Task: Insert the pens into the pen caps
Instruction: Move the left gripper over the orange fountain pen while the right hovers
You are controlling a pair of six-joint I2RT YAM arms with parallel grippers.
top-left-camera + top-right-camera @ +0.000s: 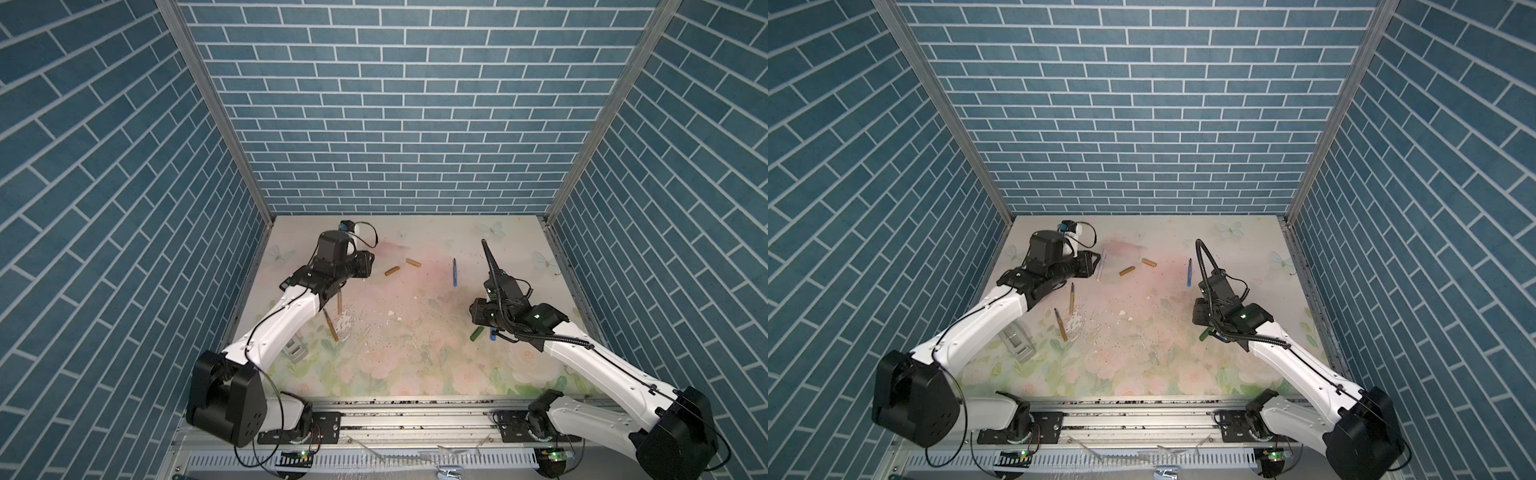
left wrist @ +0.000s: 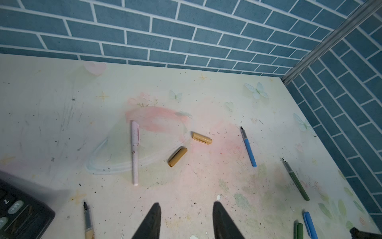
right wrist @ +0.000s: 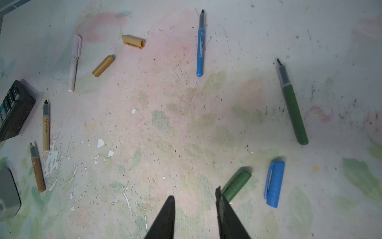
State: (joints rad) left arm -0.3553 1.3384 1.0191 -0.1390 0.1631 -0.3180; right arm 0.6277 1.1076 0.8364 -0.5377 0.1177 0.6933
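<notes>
My left gripper [image 2: 187,204] hangs open and empty above the mat, short of two gold-brown pen caps [image 2: 177,157] [image 2: 202,138]. Beside them lies a pink pen [image 2: 134,153] with its pink cap on. My right gripper [image 3: 194,193] is open too. High above the mat, one of its fingers partly hides the dark green cap [image 3: 237,184] from its wrist camera, and the blue cap [image 3: 274,182] lies just beyond. The blue pen [image 3: 200,45] and green pen [image 3: 292,105] lie uncapped farther off. Two gold-brown pens [image 3: 45,126] [image 3: 37,168] rest near the left arm.
A black calculator [image 3: 14,109] sits by the gold-brown pens, under the left arm. A grey boxy object [image 1: 296,351] lies nearer the front. Blue brick walls [image 1: 415,124] close in the floral mat [image 1: 415,353] on three sides.
</notes>
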